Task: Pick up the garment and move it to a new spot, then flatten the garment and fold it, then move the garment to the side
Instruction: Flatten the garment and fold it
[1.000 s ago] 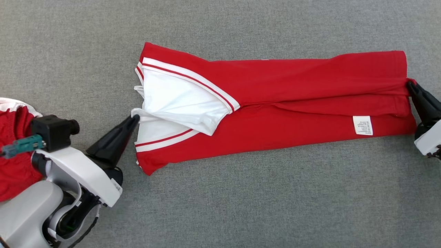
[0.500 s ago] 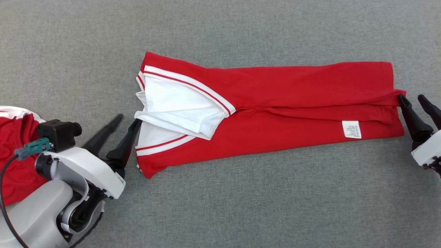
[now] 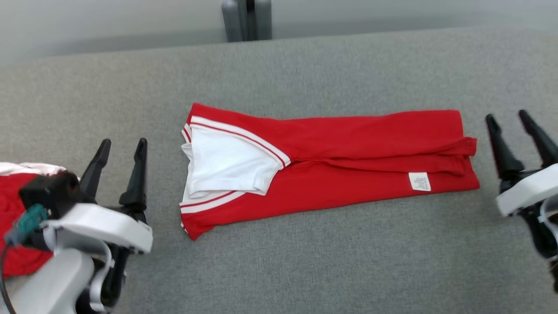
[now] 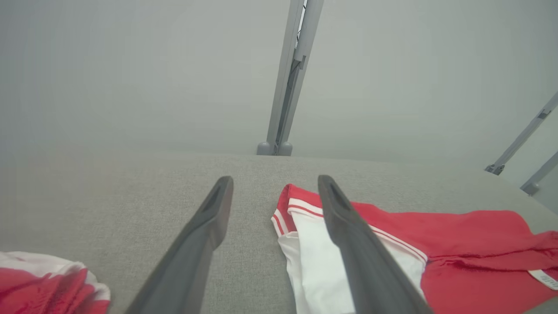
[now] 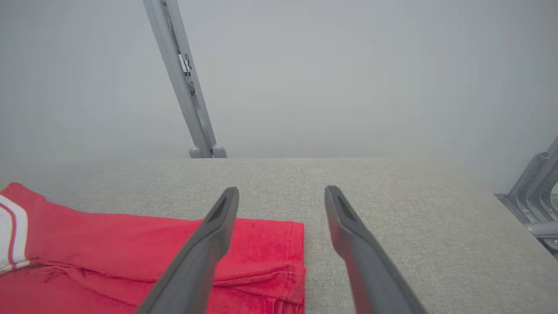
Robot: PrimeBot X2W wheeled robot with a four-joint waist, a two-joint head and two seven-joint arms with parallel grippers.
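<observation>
While you held nothing, the grey table (image 3: 305, 279) spread across most of the head view. On it, about the middle, lay the garment (image 3: 348, 174), red and folded lengthwise into a long strip. Its long axis ran across the table from your left to your right, slightly tilted, the left end a little nearer you. The end with the white panel (image 3: 226, 165) and the red-and-white stripes pointed to your left; the plain hemmed end pointed to your right. A second heap (image 3: 17, 231) of red and white cloth lay at the far left, partly behind your left wrist (image 3: 87, 222), well apart from the garment. Your left gripper (image 3: 124, 141) was near the striped end but apart from it, its jaws spread wide with nothing between them. Your right gripper (image 3: 506, 114) was just beyond the hemmed end, likewise wide and empty. In the right wrist view one of its fingers (image 5: 209, 244) crossed in front of the red cloth, and whether it touched could not be told there. A grey post (image 3: 246, 19) rose behind the table's far edge. Smallest, a white label (image 3: 419, 181) lay on the garment near the right end, on the side toward you.
</observation>
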